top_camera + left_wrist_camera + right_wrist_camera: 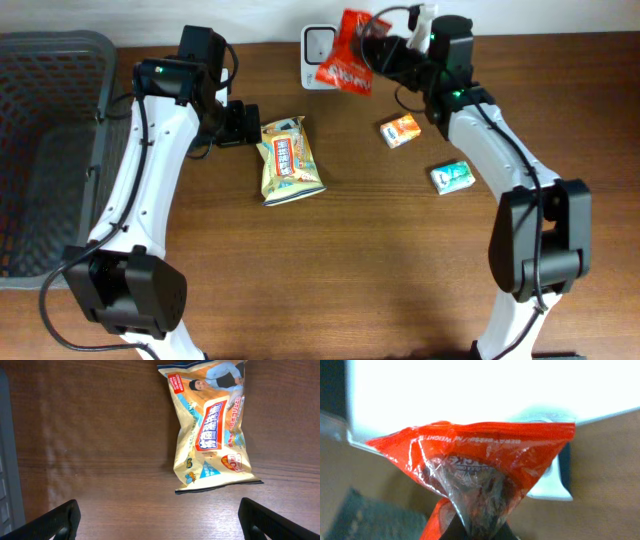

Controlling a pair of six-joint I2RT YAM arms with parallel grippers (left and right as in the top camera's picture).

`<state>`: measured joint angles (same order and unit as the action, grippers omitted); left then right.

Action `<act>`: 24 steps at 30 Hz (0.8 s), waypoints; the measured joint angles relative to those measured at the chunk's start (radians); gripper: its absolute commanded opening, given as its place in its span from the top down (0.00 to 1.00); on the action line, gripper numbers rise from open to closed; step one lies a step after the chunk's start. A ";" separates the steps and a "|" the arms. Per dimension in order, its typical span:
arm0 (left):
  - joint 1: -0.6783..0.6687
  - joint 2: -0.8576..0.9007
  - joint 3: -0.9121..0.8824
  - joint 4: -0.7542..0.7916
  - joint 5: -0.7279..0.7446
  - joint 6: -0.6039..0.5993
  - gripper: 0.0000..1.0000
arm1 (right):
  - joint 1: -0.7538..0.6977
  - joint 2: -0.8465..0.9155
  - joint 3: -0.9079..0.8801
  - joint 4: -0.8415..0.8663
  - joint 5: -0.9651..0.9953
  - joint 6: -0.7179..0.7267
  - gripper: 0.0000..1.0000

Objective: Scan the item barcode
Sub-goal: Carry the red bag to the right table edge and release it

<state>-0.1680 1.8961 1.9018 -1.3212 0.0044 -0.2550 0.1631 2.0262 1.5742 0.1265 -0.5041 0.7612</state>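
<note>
My right gripper [376, 46] is shut on a red snack packet [347, 60] and holds it up against the white barcode scanner [316, 44] at the table's back edge. In the right wrist view the red packet [480, 457] is pinched at its lower corner by the right gripper [480, 532], with the bright white wall [470, 395] filling much of the view behind it. My left gripper [243, 124] hangs open with nothing in it, beside a yellow snack bag [288, 160] that lies flat on the table. The left wrist view shows that bag [212, 425] ahead of the wide-open left gripper [162, 522].
A dark mesh basket [50, 150] stands at the table's left, its edge [6, 460] visible from the left wrist. A small orange box [400, 130] and a small green box [450, 177] lie to the right of the yellow bag.
</note>
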 measured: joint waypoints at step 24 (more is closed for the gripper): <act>0.000 0.000 0.000 0.001 0.000 0.000 0.01 | 0.114 0.386 0.347 0.087 0.328 0.141 0.96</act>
<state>-0.1680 1.8961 1.9018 -1.3205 0.0044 -0.2554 0.2775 2.4123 1.9209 0.2138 -0.1764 0.9024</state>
